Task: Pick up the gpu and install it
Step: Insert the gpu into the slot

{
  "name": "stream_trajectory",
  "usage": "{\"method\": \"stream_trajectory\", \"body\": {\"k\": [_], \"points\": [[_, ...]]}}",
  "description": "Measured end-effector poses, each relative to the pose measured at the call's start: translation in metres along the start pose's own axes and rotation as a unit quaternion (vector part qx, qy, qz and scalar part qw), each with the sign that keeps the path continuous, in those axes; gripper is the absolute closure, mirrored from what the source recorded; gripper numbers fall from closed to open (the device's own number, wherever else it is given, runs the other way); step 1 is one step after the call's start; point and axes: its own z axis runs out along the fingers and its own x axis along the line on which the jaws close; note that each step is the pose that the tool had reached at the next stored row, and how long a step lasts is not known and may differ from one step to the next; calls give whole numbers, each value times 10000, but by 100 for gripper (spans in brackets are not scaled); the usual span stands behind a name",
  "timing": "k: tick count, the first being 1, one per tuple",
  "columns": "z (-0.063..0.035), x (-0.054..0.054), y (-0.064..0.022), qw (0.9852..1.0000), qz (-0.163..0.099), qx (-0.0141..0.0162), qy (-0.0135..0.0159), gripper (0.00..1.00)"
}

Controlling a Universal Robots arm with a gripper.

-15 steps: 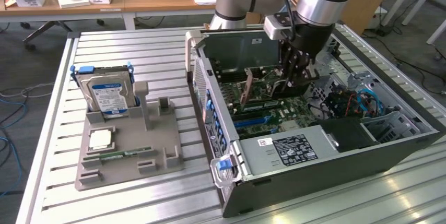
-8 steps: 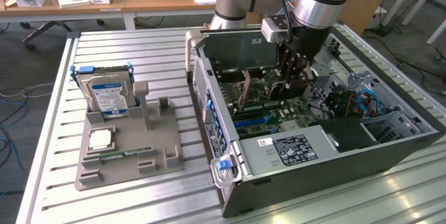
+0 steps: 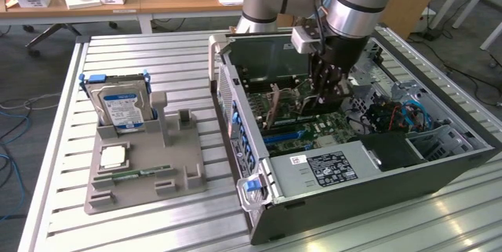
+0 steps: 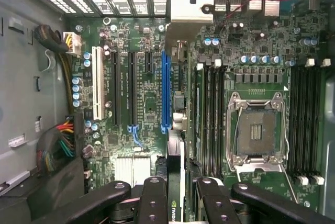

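Note:
The gpu (image 3: 294,104) is inside the open computer case (image 3: 439,164), standing on edge over the motherboard. My gripper (image 3: 325,94) reaches down from above and is shut on it. In the wrist view I see the card edge-on between my fingers (image 4: 154,203), with its silver bracket (image 4: 189,12) at the far end by the case's vented rear wall. The card runs along the long blue slot (image 4: 166,90). I cannot tell whether its edge is in the slot or only above it.
Inside the case, the CPU socket (image 4: 256,130), memory slots (image 4: 306,114) and cable bundles (image 4: 63,140) surround the card. The power supply (image 3: 330,170) fills the near end. On the exterior view's left, a grey fixture (image 3: 145,187) holds a hard drive (image 3: 121,105) and memory stick (image 3: 141,174).

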Motion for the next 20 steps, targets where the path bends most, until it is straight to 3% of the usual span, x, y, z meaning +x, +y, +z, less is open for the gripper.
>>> {"method": "stream_trajectory", "body": {"k": [7,20], "points": [[14,1,50,10000,-1,0,0,74],[18,54,49,10000,-1,0,-1,74]]}}
